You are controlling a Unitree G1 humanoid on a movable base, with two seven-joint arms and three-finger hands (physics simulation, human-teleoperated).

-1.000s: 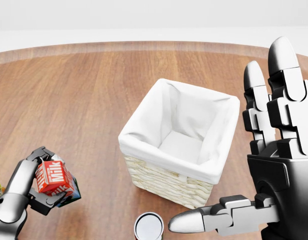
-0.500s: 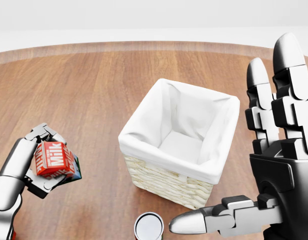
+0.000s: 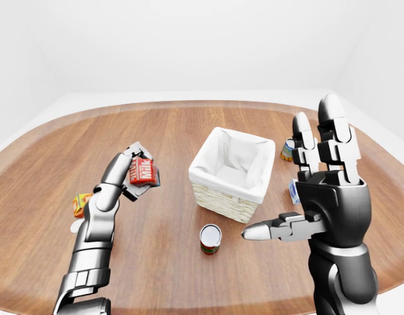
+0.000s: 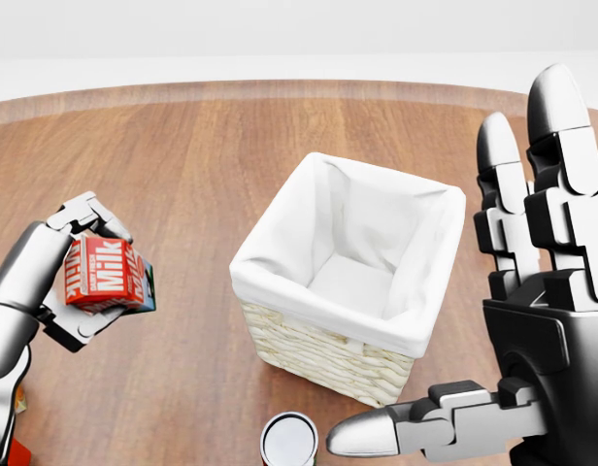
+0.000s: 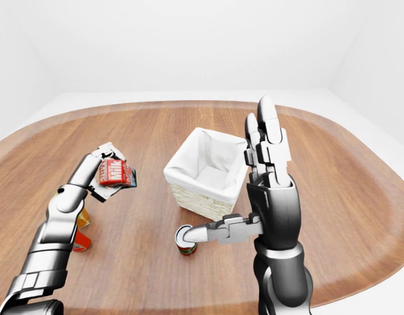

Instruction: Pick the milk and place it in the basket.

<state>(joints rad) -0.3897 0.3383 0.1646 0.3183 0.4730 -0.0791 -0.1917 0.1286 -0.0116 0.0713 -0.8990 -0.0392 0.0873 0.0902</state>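
Note:
The milk (image 4: 106,275) is a small red carton with white "Milk" lettering. My left hand (image 4: 88,277) is shut on it and holds it above the wooden table (image 4: 182,165), to the left of the basket in the head view. The basket (image 4: 318,351) is wicker with a white cloth lining and stands open and empty at the middle. My right hand (image 4: 479,320) is open and empty, fingers pointing up and thumb out to the left, at the right of the basket and nearer the camera.
A can with a red label (image 3: 210,237) stands on the table below the basket. An orange box (image 3: 80,204) lies at the left by my left arm. Another can (image 3: 288,149) and a blue carton (image 3: 294,191) sit right of the basket, partly behind my right hand.
My left hand has lifted the milk higher, with the carton now more upright. My right hand has hardly moved. The basket and the can are unchanged.

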